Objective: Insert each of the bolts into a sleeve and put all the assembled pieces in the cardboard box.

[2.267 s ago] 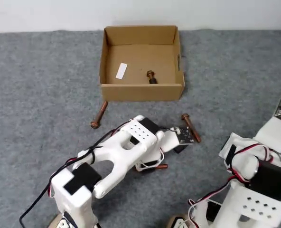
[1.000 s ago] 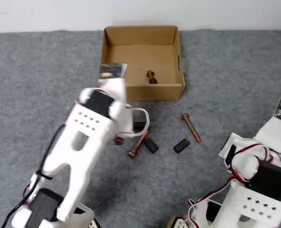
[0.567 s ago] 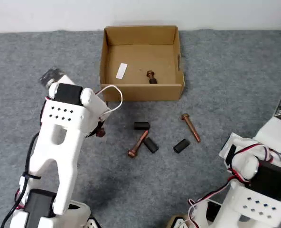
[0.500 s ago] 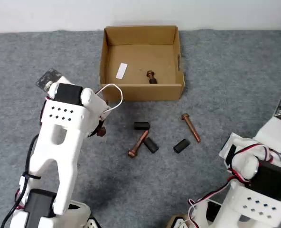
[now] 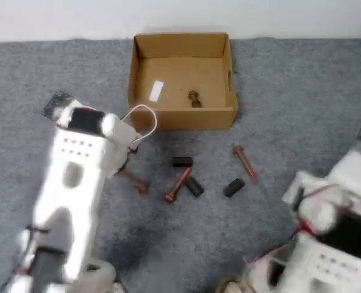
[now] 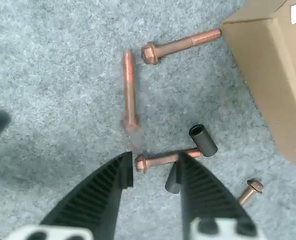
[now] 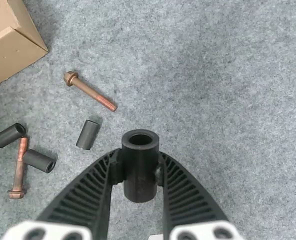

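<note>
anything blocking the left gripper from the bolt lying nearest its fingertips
Nothing visible. The left gripper is open, and that bolt lies on bare carpet right ahead of it. A black sleeve sits at the bolt's threaded end, not in front.

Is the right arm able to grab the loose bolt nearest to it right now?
Probably not as things stand: the right gripper is shut on a black sleeve, so its jaws have no room for anything else. The bolt itself lies bare on the carpet, with nothing over it.
</note>
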